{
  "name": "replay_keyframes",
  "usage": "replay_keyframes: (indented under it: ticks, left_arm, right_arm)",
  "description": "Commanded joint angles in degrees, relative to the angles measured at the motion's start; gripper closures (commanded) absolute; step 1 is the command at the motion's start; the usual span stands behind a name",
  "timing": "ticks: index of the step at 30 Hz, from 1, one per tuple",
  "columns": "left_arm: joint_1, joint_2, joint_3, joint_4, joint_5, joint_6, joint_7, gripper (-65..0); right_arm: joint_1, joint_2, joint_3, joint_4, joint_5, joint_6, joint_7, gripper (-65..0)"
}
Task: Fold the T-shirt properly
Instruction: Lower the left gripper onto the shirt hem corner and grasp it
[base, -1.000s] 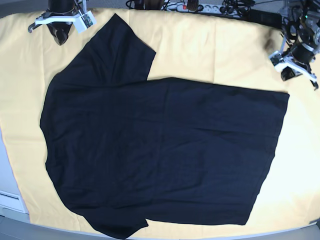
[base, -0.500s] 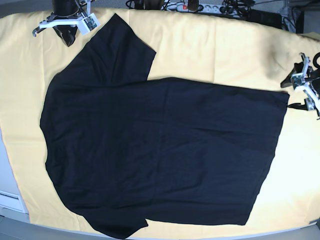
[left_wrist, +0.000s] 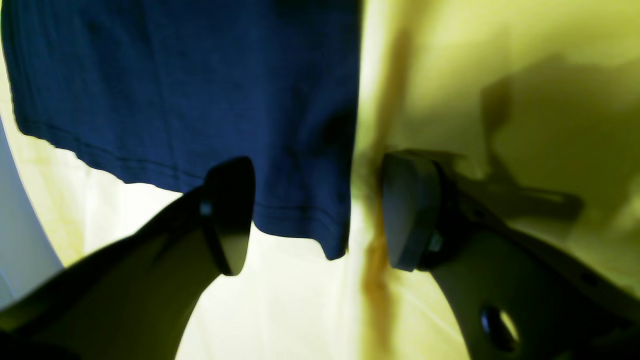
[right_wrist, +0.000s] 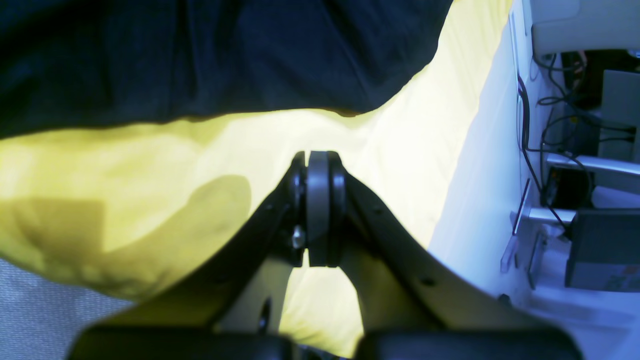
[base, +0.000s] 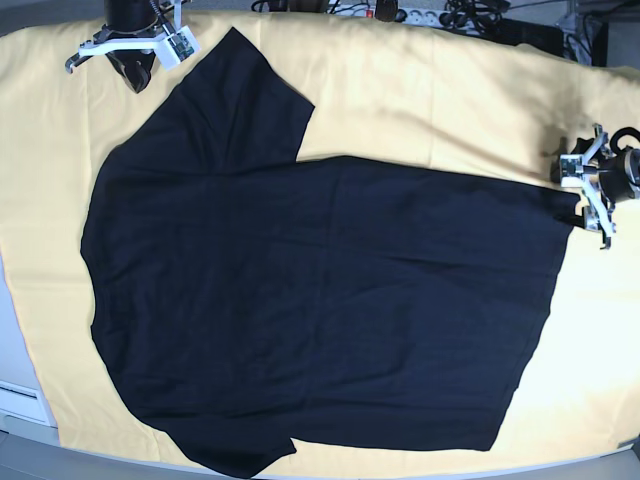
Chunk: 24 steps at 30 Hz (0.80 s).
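Spread dark on the cloth (base: 420, 90), the shirt (base: 320, 300); left gripper (left_wrist: 317, 215) open astride its corner, right gripper (right_wrist: 317, 210) closed, apart from it.

Black cables (right_wrist: 525, 125) beside a white surface (right_wrist: 490, 200)

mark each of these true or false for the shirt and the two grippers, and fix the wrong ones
1. The left gripper is open, with a corner of the T-shirt between its fingers. True.
2. The right gripper is clamped on a sleeve. False: it is shut on nothing, over the yellow cloth beside the T-shirt.
3. The T-shirt is white. False: it looks black in the base view.
4. The T-shirt lies on the yellow cloth. True.
5. The T-shirt is folded into a small square. False: it is spread wide, one part jutting out past its long edge.
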Motion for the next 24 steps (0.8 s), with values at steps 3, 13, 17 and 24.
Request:
replay_keyframes:
  ticks: [3, 13, 17, 24]
  left_arm:
    - [-5.46, -0.37, 4.22, -2.29, 1.29, 0.22, 1.77, -40.3]
    - [-12.33, -3.43, 5.92, 0.57, -2.62, -9.35, 1.79, -40.3]
    - [-12.31, -5.16, 5.92, 1.55, -2.6, -9.27, 1.79, -40.3]
    - [-11.76, -3.02, 5.95, -0.2, -2.36, -10.78, 1.57, -40.3]
  right_arm:
    - [-0.7, 0.17, 0.04, 0.77, -0.85, -0.79, 0.63, 0.0]
    - [-0.7, 0.17, 0.07, 0.77, -0.9, -0.79, 0.5, 0.0]
    - [-0.7, 0.17, 0.04, 0.77, -0.9, -0.79, 0.5, 0.0]
    - [-0.7, 0.17, 0.04, 0.77, -0.9, -0.79, 0.61, 0.0]
